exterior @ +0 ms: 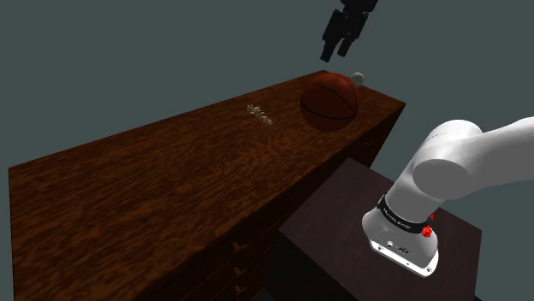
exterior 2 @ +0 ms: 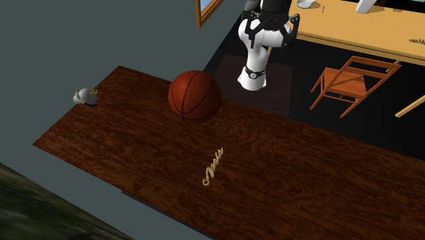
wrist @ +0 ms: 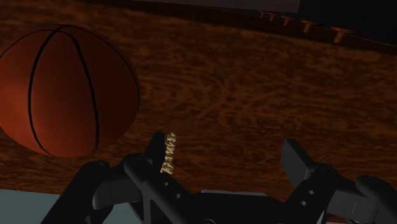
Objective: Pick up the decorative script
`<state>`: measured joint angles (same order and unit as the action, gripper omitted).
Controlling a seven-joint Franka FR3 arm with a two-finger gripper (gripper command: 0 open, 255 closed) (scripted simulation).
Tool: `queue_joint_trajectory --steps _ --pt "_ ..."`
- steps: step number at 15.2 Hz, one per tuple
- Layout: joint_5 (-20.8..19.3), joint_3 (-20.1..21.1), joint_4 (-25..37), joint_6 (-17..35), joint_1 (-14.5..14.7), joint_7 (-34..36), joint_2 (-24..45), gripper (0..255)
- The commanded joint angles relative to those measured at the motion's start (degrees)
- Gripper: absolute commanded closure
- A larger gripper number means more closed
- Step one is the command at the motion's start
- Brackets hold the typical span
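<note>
Setting: domestic interior, a furnished home room. Evidence: 1 dark wood-grain counter [exterior 2: 306,170] with drawer fronts [exterior: 248,256]; 1 wooden chair [exterior 2: 340,82] beside a light wooden table [exterior 2: 354,27]; 1 framed picture [exterior 2: 206,8] on a grey wall [exterior 2: 82,34]; 1 basketball [exterior 2: 195,95] on the counter.

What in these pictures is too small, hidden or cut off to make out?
Decorative script: letters too small to read, every view.
Small grey object: too small to identify in the second exterior view; the basketball hides part of it in the shoulder view.
Arm: shoulder view's right edge cuts it off before it reaches the gripper.
</note>
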<state>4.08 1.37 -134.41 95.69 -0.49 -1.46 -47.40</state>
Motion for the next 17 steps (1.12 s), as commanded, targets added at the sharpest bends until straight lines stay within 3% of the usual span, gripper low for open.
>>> queue_joint_trajectory --steps 1,9,17 --pt "0.0 0.0 0.0 0.0 0.0 0.0 0.0 0" --pt "-1.46 -0.67 -2.1 13.86 -0.77 -2.22 13.01 0" --pt "-2.81 -1.32 0.75 25.87 -1.55 -3.88 29.05 0"
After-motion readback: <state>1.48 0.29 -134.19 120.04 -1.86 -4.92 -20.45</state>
